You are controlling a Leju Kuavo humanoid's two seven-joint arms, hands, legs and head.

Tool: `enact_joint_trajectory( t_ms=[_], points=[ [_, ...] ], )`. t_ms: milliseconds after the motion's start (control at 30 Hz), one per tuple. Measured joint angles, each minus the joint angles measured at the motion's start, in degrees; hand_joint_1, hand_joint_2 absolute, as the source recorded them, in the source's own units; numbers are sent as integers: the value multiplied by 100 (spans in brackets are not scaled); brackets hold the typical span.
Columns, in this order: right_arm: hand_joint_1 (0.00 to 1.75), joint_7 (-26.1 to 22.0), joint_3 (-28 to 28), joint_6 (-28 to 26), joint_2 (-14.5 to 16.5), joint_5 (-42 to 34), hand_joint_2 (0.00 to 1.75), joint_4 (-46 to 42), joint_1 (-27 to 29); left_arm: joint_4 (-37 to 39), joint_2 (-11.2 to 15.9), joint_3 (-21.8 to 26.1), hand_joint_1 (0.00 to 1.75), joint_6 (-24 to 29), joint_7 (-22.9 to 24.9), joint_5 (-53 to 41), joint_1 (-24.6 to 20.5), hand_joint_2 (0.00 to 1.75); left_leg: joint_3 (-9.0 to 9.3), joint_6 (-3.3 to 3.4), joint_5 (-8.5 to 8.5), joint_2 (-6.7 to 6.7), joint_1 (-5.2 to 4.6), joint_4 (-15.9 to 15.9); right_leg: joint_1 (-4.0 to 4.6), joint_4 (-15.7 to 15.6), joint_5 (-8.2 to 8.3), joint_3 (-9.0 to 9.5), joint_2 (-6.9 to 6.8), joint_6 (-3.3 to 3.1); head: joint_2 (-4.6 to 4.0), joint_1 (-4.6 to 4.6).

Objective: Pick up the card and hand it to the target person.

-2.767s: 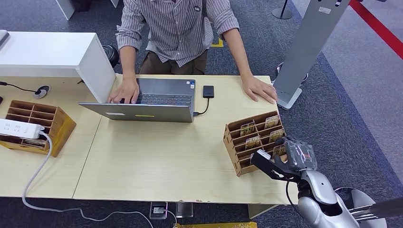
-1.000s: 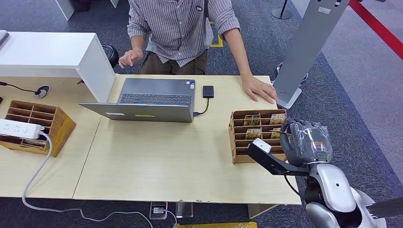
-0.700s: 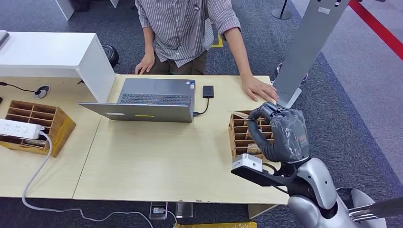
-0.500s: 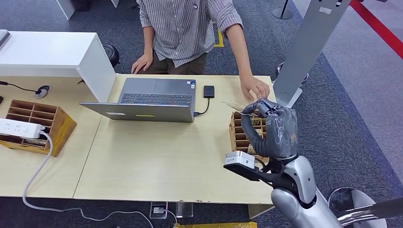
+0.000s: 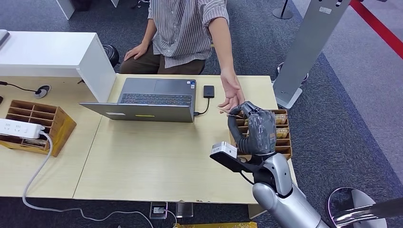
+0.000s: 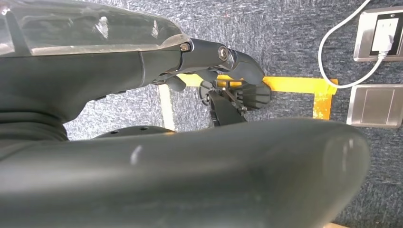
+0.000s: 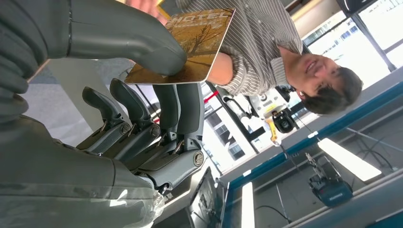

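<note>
The card (image 7: 190, 45) is pinched between the thumb and fingers of the right hand (image 5: 254, 128), raised above the desk's right end, just in front of the person's outstretched hand (image 5: 232, 96). In the head view the card (image 5: 227, 113) is seen edge-on, touching or almost touching that palm; which cannot be told. The left hand (image 6: 180, 123) hangs near the floor, and it is empty.

The card could be dropped if it were let go before the person's fingers have closed on it, since it is held by one edge only. It might also be pushed too far into the palm and bent.

The wooden desk (image 5: 157, 166) carries a laptop (image 5: 152, 99) near its far edge, a card rack (image 5: 283, 137) at the right edge and a second rack (image 5: 35, 126) with a power strip (image 5: 19, 128) at the left end. Grey carpet (image 5: 347, 118) surrounds it.
</note>
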Motion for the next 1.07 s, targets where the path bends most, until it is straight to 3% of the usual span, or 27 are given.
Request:
enact_joint_trajectory(
  t_ms=[333,467,767,900,1067],
  points=[
    [161,93,138,-21,36,-1,175,352,-47,0,0,-37,0,-14,-2,-1,8,0,1,0,0,0,0,0,0,0,0,-1,0,0,0,0],
    [0,138,145,-44,34,-1,175,415,-45,0,0,-38,0,-65,-41,-18,16,175,1,0,0,1,0,0,0,0,0,-1,1,0,0,-1],
    [0,211,141,-93,9,6,175,426,-24,0,2,-38,0,-191,-167,4,45,175,2,0,0,2,0,1,0,-1,0,-1,1,0,0,-1],
    [0,212,140,-97,-2,5,175,426,-22,0,2,-38,0,-191,-185,7,50,0,3,0,0,2,0,1,0,-1,0,-1,1,0,0,-2],
    [0,138,106,-104,-5,-158,175,394,34,0,2,-38,0,-202,-185,53,52,0,4,0,0,2,0,1,0,-1,0,-1,1,0,0,0]
  ],
)
